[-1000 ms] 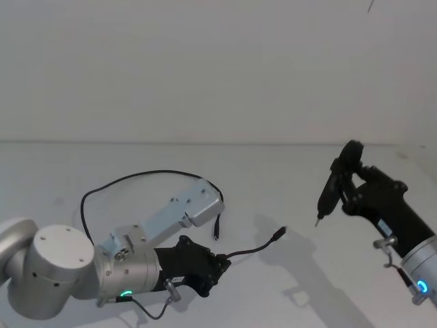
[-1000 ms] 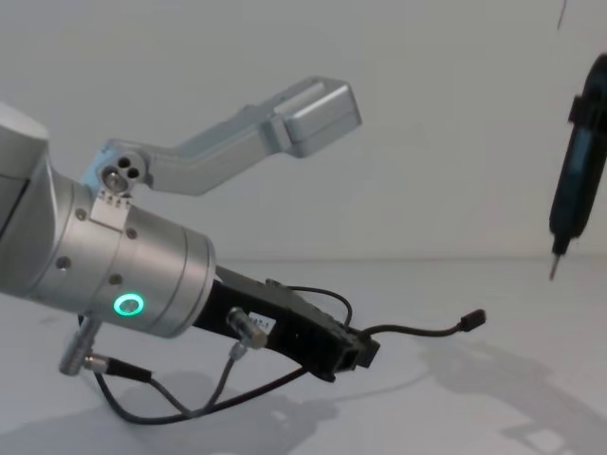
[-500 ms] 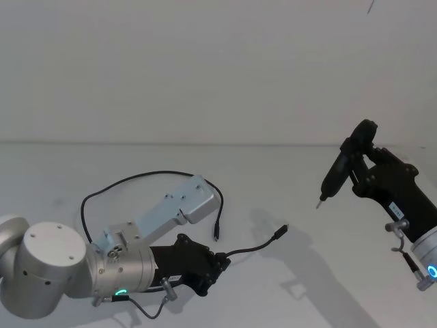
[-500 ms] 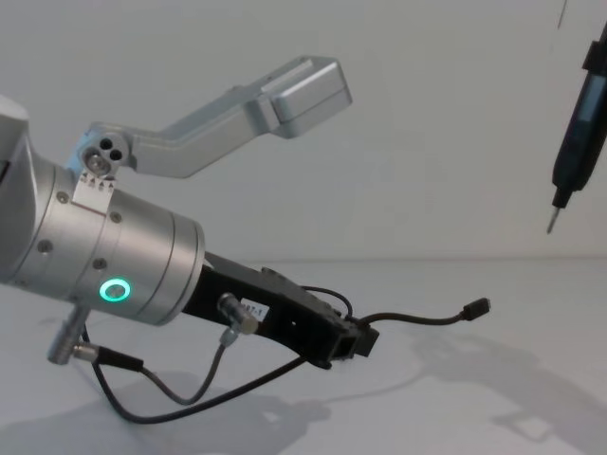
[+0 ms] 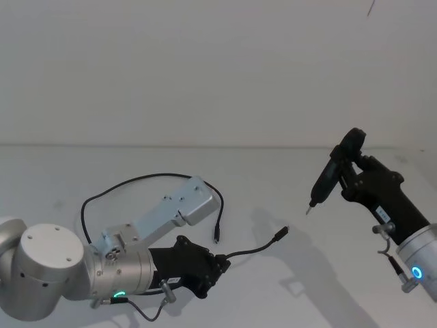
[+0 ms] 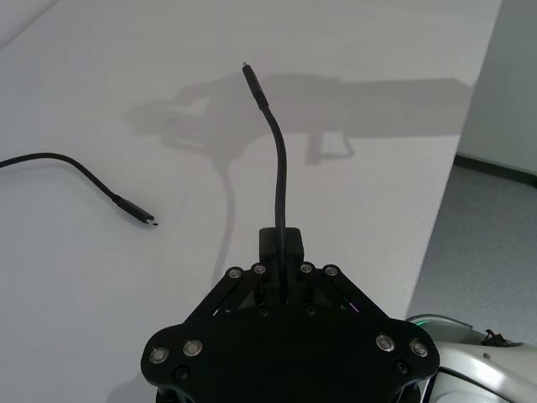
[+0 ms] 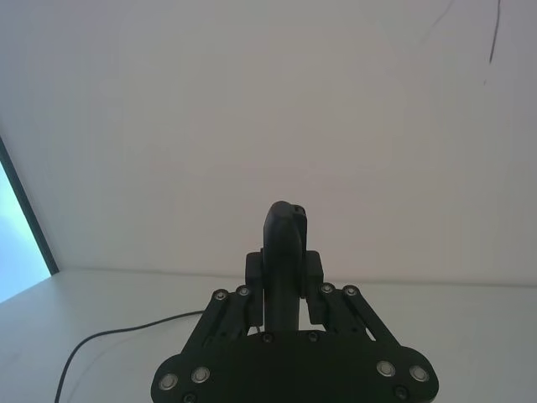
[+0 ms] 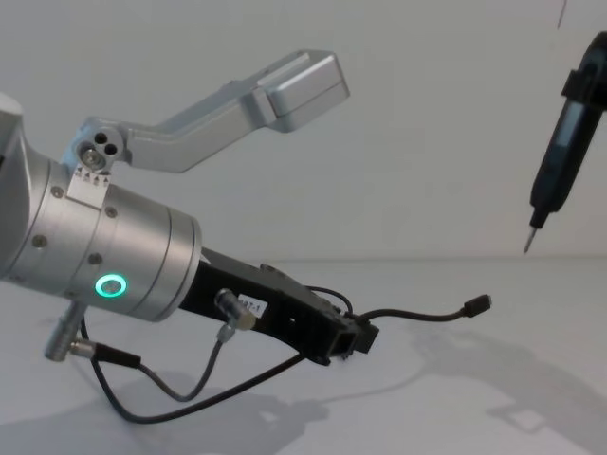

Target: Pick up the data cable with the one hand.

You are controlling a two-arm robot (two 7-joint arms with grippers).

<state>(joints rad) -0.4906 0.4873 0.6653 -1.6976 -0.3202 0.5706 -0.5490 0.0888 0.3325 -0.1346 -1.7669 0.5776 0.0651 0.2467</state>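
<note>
Data cable [image 6: 279, 168] pinched near one end between the closed fingers [image 6: 281, 245] of the left gripper [image 8: 353, 341], plug tip jutting forward above the white bench [image 5: 273, 178], remainder looping across the bench, right gripper [image 5: 348, 179] raised well apart, fingers clamping a pen-shaped tool [image 5: 325, 178]

Black data cable [image 6: 278, 168]; black left gripper [image 8: 356, 338], white label [image 8: 251, 303], green ring light [image 8: 112, 285]; black pen-shaped tool [image 8: 560, 142]; white bench [image 5: 68, 171].

I see left gripper [image 8: 353, 338] low over table [image 5: 273, 184], fingers clamped on thin black data cable [image 6: 279, 172]; plug end juts forward, raised; rest loops across table.
</note>
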